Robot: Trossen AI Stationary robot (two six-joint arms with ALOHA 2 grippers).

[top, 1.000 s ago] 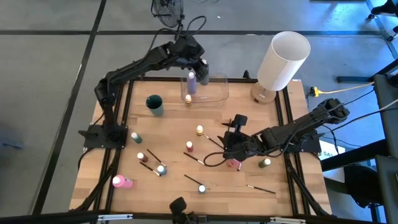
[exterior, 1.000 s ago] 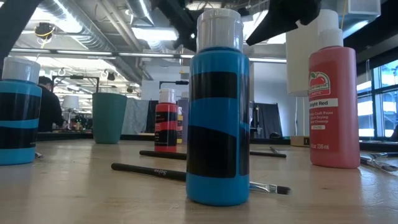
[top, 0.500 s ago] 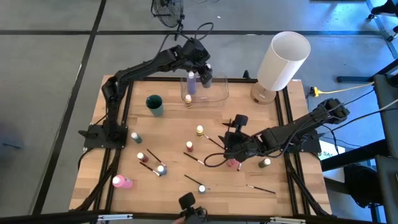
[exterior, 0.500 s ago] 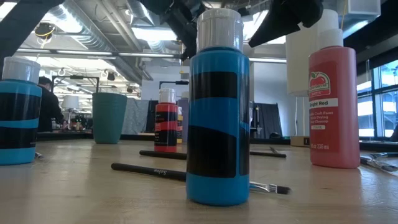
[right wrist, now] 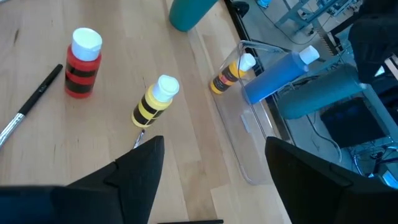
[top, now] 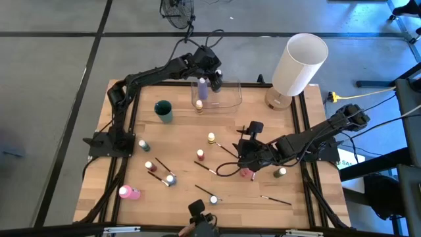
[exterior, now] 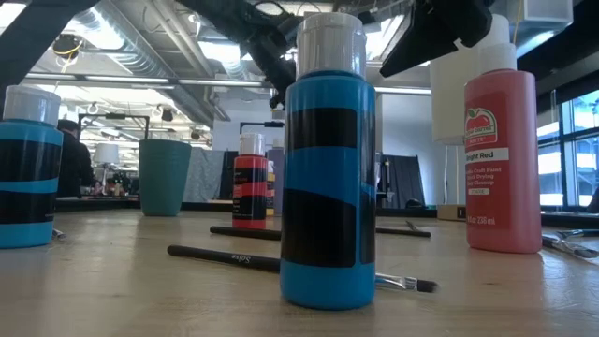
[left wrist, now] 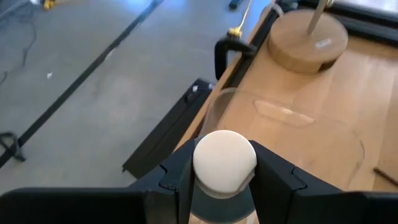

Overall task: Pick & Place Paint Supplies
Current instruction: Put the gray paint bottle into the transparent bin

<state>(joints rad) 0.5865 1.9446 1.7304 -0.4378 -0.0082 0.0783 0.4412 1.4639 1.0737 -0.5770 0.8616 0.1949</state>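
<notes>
The left gripper [left wrist: 224, 180] clenches the teal bottle [right wrist: 273, 70] just below its white cap [left wrist: 224, 160], a sound hold though the smooth, rigid plastic looks slippery.

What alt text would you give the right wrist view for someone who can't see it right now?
The right gripper hangs open above the wooden table. Below stand a red-and-black bottle and a yellow-and-black bottle. Beyond, the left gripper holds a teal bottle by the clear container, where a blue bottle stands beside another yellow-and-black bottle.
</notes>
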